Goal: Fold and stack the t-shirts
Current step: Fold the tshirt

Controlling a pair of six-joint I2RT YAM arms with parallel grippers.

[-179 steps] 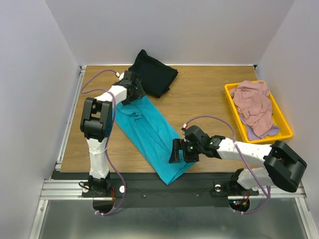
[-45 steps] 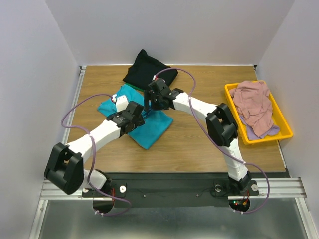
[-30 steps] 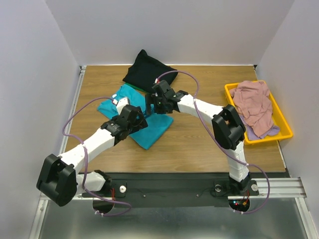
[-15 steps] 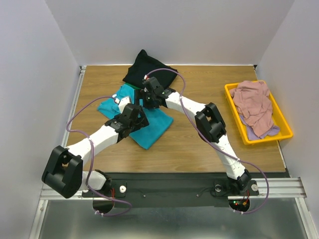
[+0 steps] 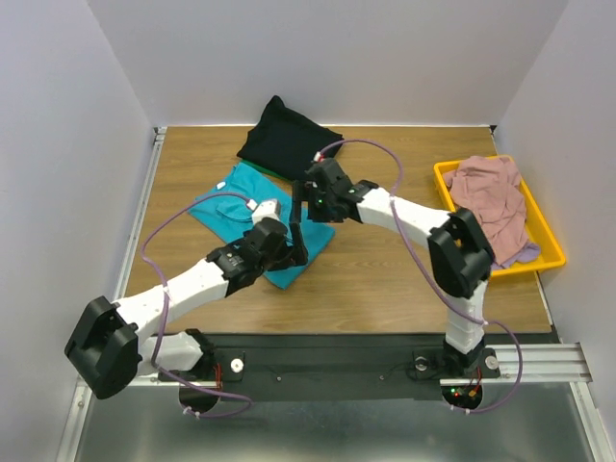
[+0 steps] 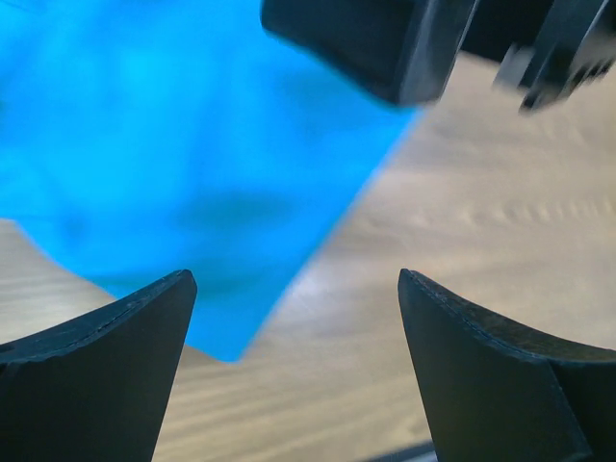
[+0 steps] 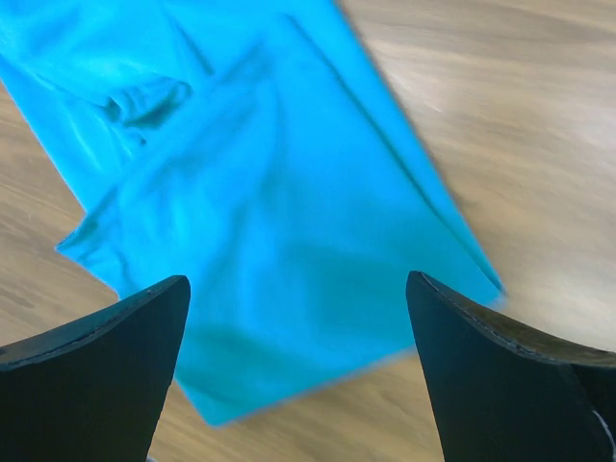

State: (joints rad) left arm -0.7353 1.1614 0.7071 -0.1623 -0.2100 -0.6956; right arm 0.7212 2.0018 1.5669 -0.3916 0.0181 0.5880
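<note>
A teal t-shirt (image 5: 234,203) lies folded on the wooden table, left of centre. A black t-shirt (image 5: 289,144) is bunched at the back. My left gripper (image 5: 295,245) hovers open by the teal shirt's near right corner, over the shirt's edge; in its wrist view the teal t-shirt (image 6: 164,164) fills the upper left. My right gripper (image 5: 312,199) hangs open above the shirt's right edge, and the teal t-shirt (image 7: 269,212) spreads below its empty jaws. Neither gripper holds anything. A dusty pink t-shirt (image 5: 491,197) lies over a pale lavender one (image 5: 521,254) in the tray.
A yellow plastic tray (image 5: 449,208) stands at the right edge of the table. White walls close in the back and both sides. The two arms reach close to each other near the table's middle, the right gripper's black body (image 6: 385,48) showing in the left wrist view.
Both grippers have pulled away from the teal shirt's middle: the left one toward the near right corner, the right one to the right. The shirt now lies uncovered and both grippers stay open.
</note>
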